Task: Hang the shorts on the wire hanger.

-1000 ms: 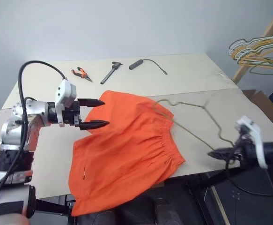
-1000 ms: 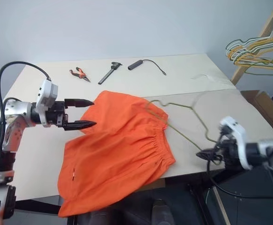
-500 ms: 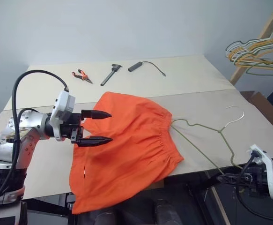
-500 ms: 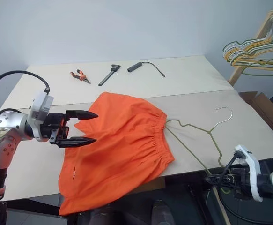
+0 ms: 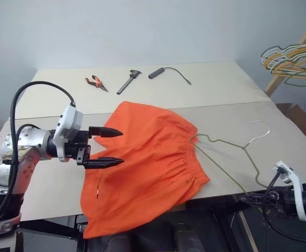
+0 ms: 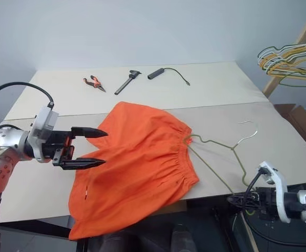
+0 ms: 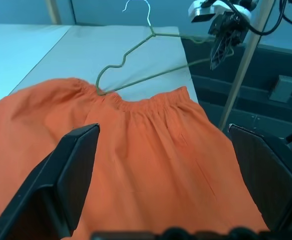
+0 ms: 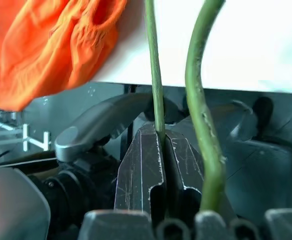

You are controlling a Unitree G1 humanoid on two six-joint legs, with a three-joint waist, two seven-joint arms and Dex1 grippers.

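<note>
Your cream desk stands before a plain grey wall. The shorts lie spread across its near side, one end drooping over the front edge. The wire hanger lies beside them, one corner at the waistband. Your left pincer gapes wide over the shorts, holding nothing. Your right pincer is clamped onto the hanger's wire past the desk edge.

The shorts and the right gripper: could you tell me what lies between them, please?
The wire hanger spans that stretch in the right eye view: one end is tucked into the waistband of the shorts, while the right gripper pinches its wire off the table's edge.
</note>
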